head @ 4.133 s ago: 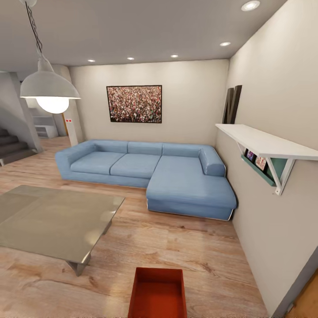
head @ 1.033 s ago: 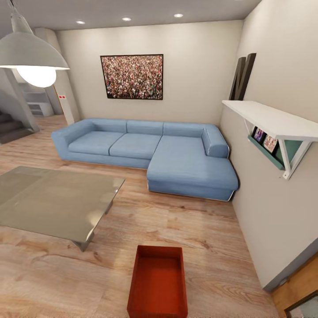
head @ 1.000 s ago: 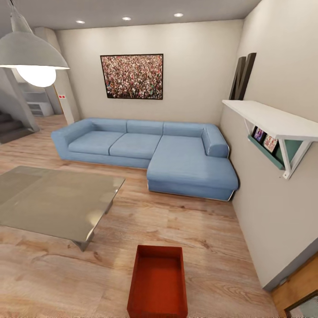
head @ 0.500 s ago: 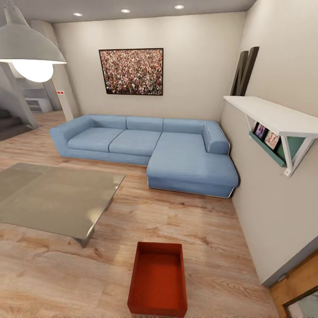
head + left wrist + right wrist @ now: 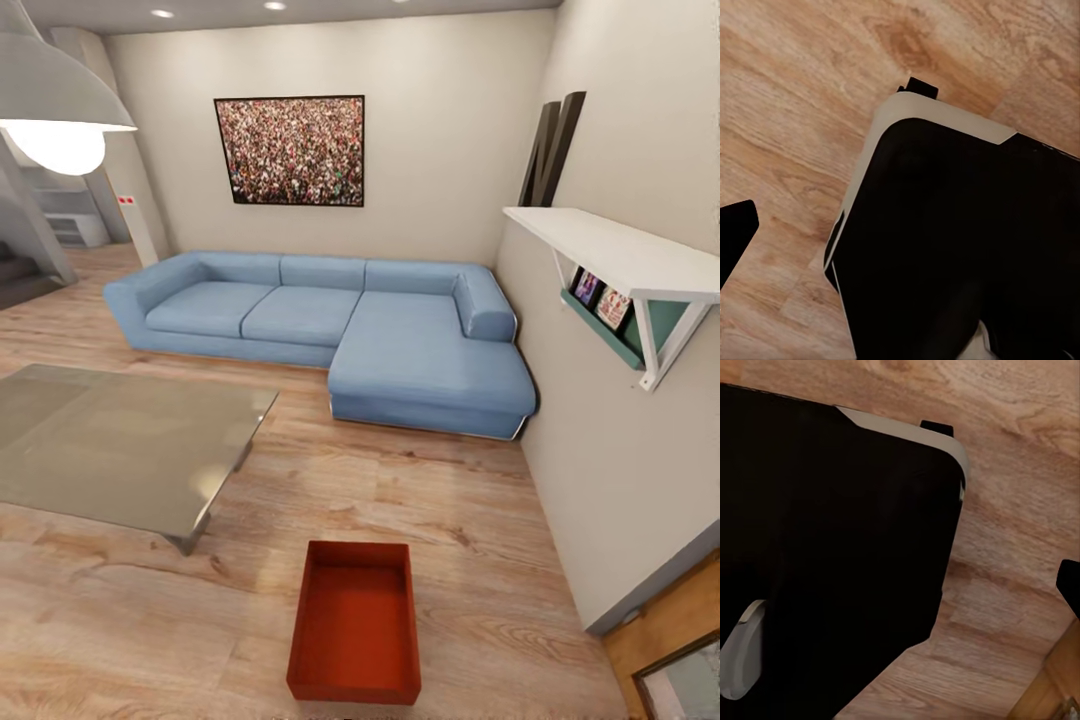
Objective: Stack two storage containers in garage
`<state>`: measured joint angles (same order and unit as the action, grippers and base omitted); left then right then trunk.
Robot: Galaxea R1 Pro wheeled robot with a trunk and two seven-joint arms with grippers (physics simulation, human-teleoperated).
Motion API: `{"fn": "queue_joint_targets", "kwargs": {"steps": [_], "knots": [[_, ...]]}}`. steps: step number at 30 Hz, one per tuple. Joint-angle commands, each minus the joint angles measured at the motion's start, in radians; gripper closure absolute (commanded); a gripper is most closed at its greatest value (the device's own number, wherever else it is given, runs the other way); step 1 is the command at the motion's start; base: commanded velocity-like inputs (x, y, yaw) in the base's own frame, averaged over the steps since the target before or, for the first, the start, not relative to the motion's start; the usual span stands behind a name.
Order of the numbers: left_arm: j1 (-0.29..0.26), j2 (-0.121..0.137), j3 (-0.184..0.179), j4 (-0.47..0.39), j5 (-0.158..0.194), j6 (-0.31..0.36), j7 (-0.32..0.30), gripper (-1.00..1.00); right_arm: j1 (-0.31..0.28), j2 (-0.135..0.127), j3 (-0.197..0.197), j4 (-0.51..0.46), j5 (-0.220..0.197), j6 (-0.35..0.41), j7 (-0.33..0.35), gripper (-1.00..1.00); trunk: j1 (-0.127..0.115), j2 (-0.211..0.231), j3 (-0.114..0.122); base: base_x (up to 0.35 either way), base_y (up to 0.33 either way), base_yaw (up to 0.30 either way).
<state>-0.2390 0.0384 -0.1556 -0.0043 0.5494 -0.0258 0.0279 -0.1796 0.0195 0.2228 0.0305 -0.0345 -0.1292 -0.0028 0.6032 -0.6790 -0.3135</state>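
Head view: a red-orange storage container (image 5: 354, 622) sits open-topped on the light wood-plank floor (image 5: 440, 520) of the living room, low in the picture and well apart from the blue corner sofa (image 5: 330, 335) against the far wall. A glass-topped low table (image 5: 110, 450) stands to its left, near but not touching. A crowd picture (image 5: 290, 150) hangs above the sofa, and a white shelf (image 5: 610, 255) juts from the right wall. The wrist views look down past the robot's dark base (image 5: 960, 255) onto planks; whether the fingers of either arm are released or clenched cannot be told.
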Motion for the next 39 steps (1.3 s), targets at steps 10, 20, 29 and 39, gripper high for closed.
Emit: {"fn": "queue_joint_targets", "kwargs": {"steps": [10,20,29,39], "knots": [[0.0,0.0,-0.009,0.0,0.007,-0.002,0.003,-1.0,-0.001,0.002,0.006,0.003,-0.004,-0.006,-0.004,-1.0,0.0,-0.001,-0.017,0.0,0.0,-0.093],[0.0,0.0,-0.009,0.0,0.007,-0.002,0.003,-1.0,-0.001,0.002,0.006,0.003,-0.004,-0.006,-0.002,-1.0,0.0,-0.001,-0.034,0.0,0.0,-0.095],[0.0,0.0,-0.009,0.0,0.007,-0.002,0.003,-1.0,-0.001,-0.001,0.006,0.003,-0.002,-0.009,-0.002,-1.0,0.0,-0.001,-0.048,0.0,0.0,-0.082],[0.0,0.0,-0.009,0.0,0.007,-0.002,0.003,-1.0,-0.001,-0.005,0.009,0.002,0.003,-0.01,-0.001,-1.0,0.0,-0.001,-0.064,0.0,0.0,-0.011]]}}
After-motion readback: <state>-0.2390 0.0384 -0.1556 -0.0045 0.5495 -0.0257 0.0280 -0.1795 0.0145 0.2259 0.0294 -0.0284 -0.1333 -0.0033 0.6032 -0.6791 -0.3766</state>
